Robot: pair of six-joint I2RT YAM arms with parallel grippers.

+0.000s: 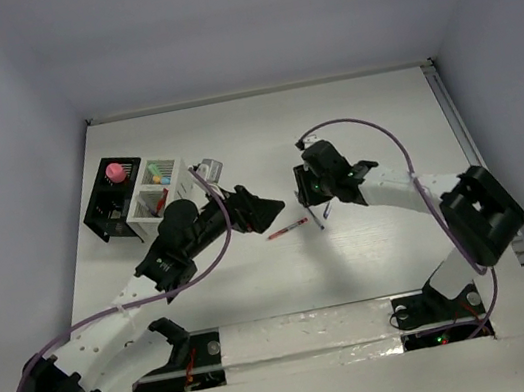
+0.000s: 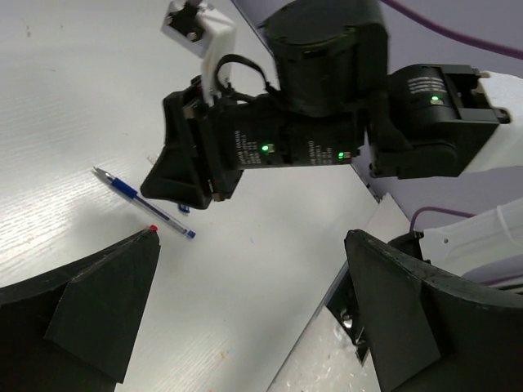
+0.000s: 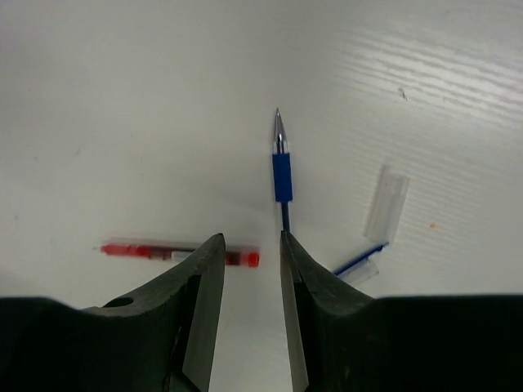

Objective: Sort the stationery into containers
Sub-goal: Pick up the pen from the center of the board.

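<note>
A red pen (image 1: pixel 288 229) lies on the white table between my two grippers. A blue pen (image 3: pixel 282 175) lies just beyond my right gripper (image 3: pixel 250 238); its rear end passes behind the right fingertip. The red pen (image 3: pixel 139 249) runs behind the left finger. That gripper's jaws stand a little apart with nothing between them. My left gripper (image 2: pixel 252 237) is wide open above the table, facing the blue pen (image 2: pixel 143 200) and the right gripper. The black slotted box (image 1: pixel 101 216) holds a pink-topped piece (image 1: pixel 116 171). The adjoining white box (image 1: pixel 146 212) holds green and orange bits.
A clear pen cap (image 3: pixel 387 202) and a thin blue refill piece (image 3: pixel 359 260) lie to the right of the blue pen. The small grey-white item (image 1: pixel 209 170) near the white box is my left wrist camera. The table's right edge has a rail (image 1: pixel 452 122).
</note>
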